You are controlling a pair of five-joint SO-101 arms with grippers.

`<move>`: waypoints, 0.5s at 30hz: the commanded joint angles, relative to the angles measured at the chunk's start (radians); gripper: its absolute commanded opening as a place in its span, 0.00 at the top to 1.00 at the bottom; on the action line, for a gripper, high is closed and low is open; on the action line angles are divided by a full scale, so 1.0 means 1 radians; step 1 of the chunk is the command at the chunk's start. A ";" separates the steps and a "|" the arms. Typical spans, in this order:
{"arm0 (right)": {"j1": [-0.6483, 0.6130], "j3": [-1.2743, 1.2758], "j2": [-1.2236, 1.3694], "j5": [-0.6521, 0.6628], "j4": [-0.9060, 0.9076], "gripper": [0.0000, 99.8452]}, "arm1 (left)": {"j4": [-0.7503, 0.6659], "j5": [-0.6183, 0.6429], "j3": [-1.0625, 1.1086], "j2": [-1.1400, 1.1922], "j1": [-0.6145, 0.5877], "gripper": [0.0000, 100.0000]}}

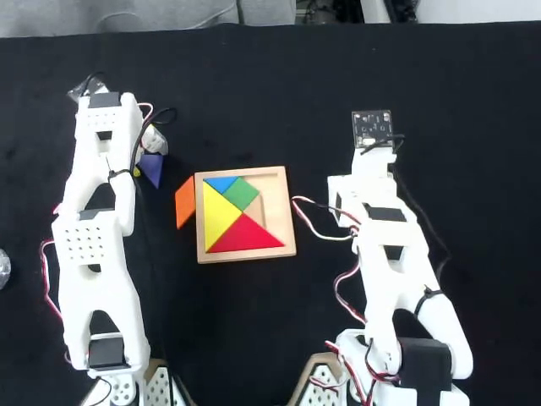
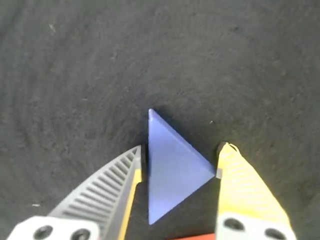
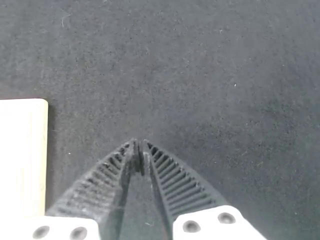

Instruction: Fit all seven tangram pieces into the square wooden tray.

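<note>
Tray (image 1: 245, 256), four pieces (image 1: 218, 216) inside (left pincer (image 2: 182, 149) tight on purple triangle (image 2: 170, 172), right pincer (image 3: 139, 148) closed)

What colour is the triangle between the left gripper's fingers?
Blue; the triangle shows best in the left wrist view.

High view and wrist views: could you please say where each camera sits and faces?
High view: fixed above the table, looking down on the wooden tray, the left arm and the right arm.
Left wrist view: on the left wrist, looking down past the left gripper at the blue triangle between its fingers.
Right wrist view: on the right wrist, looking down past the shut right gripper at the table.
Shared: high and left wrist views show the blue triangle; high and right, the wooden tray.
</note>
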 commanded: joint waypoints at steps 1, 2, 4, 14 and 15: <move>-0.014 -0.004 0.002 0.009 -0.020 0.99 | 0.012 -0.028 -0.042 -0.005 0.005 0.75; -0.014 -0.004 0.002 0.009 -0.020 0.99 | 0.014 -0.028 -0.042 -0.005 0.005 0.75; -0.014 -0.004 0.002 0.009 -0.020 0.99 | 0.018 -0.031 -0.042 -0.005 0.005 0.75; -0.014 -0.004 0.002 0.009 -0.020 0.99 | 0.068 -0.023 -0.053 -0.002 0.024 0.69; -0.014 -0.004 0.002 0.009 -0.020 0.99 | 0.068 -0.023 -0.053 -0.002 0.024 0.69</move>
